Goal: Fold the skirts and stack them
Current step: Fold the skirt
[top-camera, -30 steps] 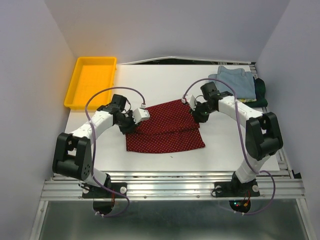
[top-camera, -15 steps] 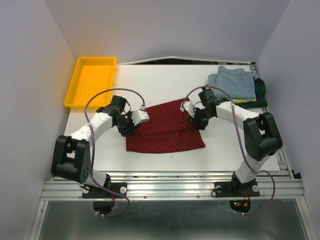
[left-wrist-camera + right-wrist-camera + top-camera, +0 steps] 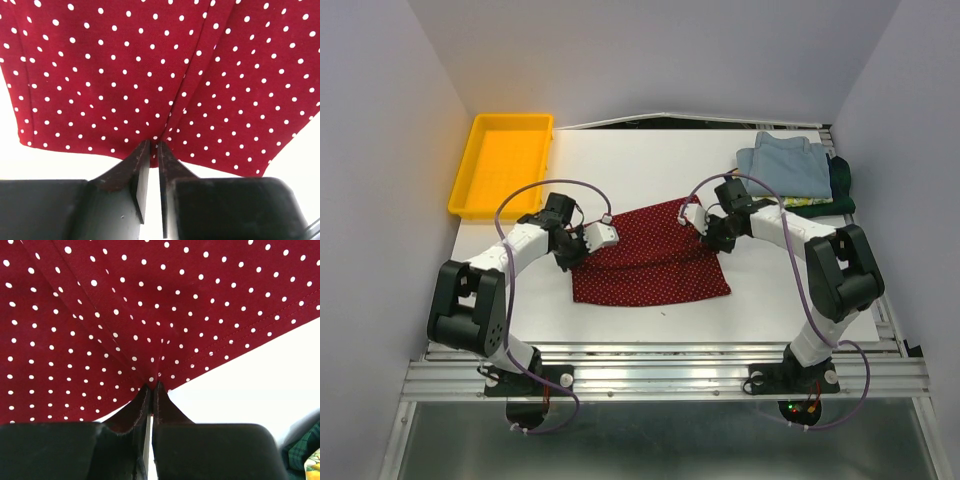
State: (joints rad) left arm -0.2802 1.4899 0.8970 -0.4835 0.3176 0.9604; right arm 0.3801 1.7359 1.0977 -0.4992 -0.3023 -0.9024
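A dark red skirt (image 3: 650, 258) with tiny white dots lies spread flat mid-table. My left gripper (image 3: 582, 247) sits at its left edge, and in the left wrist view (image 3: 154, 146) it is shut on a pinch of that hem, with creases running out from the tips. My right gripper (image 3: 706, 232) is at the skirt's right edge, likewise shut on a fold of the dotted cloth (image 3: 100, 315) in the right wrist view (image 3: 152, 386). At the back right, a folded light blue skirt (image 3: 786, 165) tops a stack over a yellow-green patterned one (image 3: 810, 202) and a dark green one (image 3: 841, 185).
A yellow plastic tray (image 3: 505, 160) stands at the back left corner of the white table (image 3: 650, 160). Grey walls close in both sides. Dark green cloth (image 3: 300, 450) shows at the lower right of the right wrist view.
Both grippers opened briefly and shut again on the skirt's side edges. Both moved slightly down and barely sideways.
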